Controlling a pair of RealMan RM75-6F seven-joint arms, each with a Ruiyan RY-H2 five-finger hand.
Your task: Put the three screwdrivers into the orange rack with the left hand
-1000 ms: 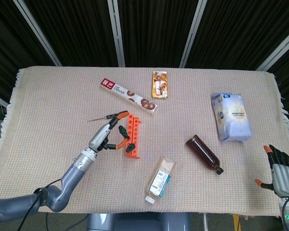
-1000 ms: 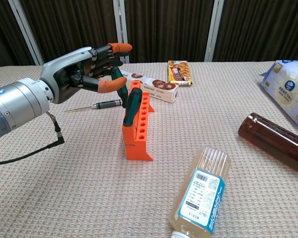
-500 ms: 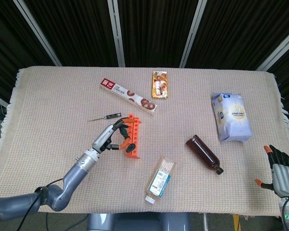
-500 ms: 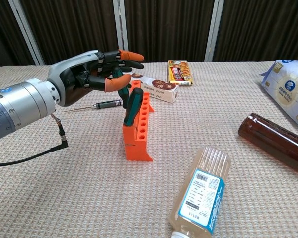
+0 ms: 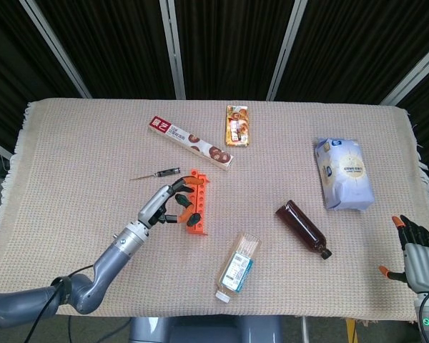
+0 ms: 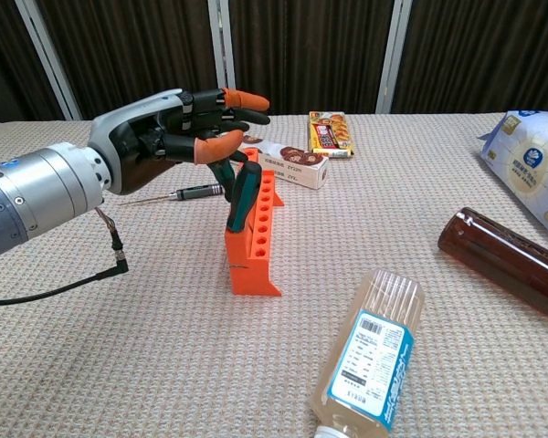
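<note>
The orange rack lies on the woven table cover left of the centre. In the head view its long axis runs almost away from the robot, leaning a little to the right at the far end.

Two green-handled screwdrivers stand in the rack. The front screwdriver is in a hole near the close end; its handle points up and tilts slightly toward the far side. The second screwdriver stands just behind it and is partly hidden by the left hand.

The left hand hovers over the left side of the rack. Its fingers are apart and stretched toward the rack, and they grasp nothing. Whether the thumb touches the second handle I cannot tell.

The third screwdriver, thin and dark, lies flat on the cover to the left of the rack's far end. Its long axis goes left to right, with the metal tip to the left and the handle toward the rack.

The right hand rests at the lower right edge of the head view, fingers loosely spread and holding nothing.
</note>
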